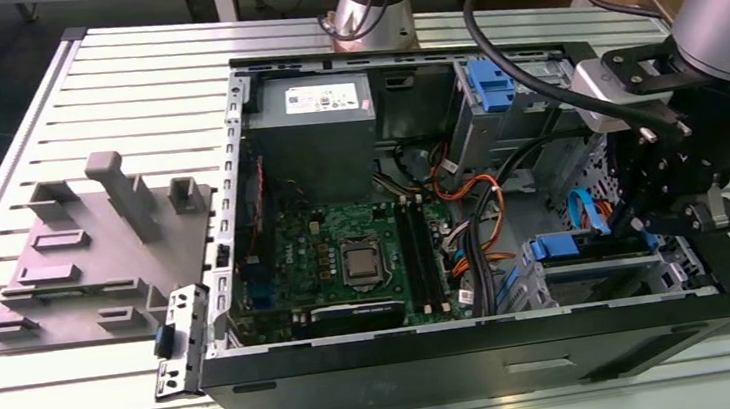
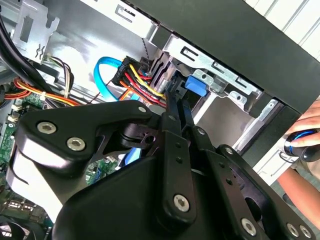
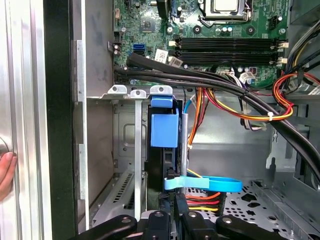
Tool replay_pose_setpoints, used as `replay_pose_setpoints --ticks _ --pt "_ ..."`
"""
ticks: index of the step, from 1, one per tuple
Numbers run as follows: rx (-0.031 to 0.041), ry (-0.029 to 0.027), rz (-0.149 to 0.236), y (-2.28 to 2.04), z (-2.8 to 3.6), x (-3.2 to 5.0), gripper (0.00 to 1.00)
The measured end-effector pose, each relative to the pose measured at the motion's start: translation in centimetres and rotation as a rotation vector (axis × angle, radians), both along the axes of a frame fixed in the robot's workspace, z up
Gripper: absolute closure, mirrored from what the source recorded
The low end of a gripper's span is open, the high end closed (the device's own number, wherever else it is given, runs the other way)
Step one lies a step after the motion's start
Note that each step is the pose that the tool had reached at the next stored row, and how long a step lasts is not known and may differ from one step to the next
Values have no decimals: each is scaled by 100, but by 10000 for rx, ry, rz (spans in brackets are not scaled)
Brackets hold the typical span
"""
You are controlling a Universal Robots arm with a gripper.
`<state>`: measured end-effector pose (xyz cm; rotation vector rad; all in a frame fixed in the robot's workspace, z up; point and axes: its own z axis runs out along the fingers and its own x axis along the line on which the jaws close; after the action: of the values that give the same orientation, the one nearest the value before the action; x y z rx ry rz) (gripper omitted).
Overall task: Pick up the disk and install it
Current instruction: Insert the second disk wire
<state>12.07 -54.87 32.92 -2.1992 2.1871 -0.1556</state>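
Gripper [image 1: 661, 211] lowered into open computer case [image 1: 487, 353] at right of exterior frame, just beside drive cage [image 1: 600, 277]; fingers' spacing impossible to judge. Disk [image 3: 164, 130] seated upright in cage slot, centre of first wrist frame, blue tab showing. Hand [image 2: 305, 135] at second wrist frame's right edge.

Black gripper [image 2: 172, 107] linkage close to camera, fingers [image 2: 176, 117] drawn together, tips reaching into metal drive cage [image 2: 210, 67]. Blue caddy tab [image 2: 196, 85] just beside fingertips, at cage opening. Blue flat cable [image 2: 107, 70] loops beside red-yellow-black wire bundle [image 2: 137, 80]. Green motherboard [image 2: 10, 125] behind linkage. Black case wall [image 2: 240, 35] beyond cage. Person's hand [image 2: 305, 135] outside case, against its edge.
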Motion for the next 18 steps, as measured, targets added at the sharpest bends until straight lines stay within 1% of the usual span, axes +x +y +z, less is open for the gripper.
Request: replay_pose_setpoints --ticks 8,10,11,12,13,15,16,18 --pt "2 1 0 0 -7 0 84" --pt "6 0 0 0 -10 0 82" --pt "4 0 1 0 -9 0 77" --pt "3 0 0 0 -9 0 77" --pt "0 0 0 0 -8 0 70" --pt "-1 0 0 0 -7 0 70" --pt "-2 0 0 0 3 0 70" --pt "19 0 -1 0 39 0 70"
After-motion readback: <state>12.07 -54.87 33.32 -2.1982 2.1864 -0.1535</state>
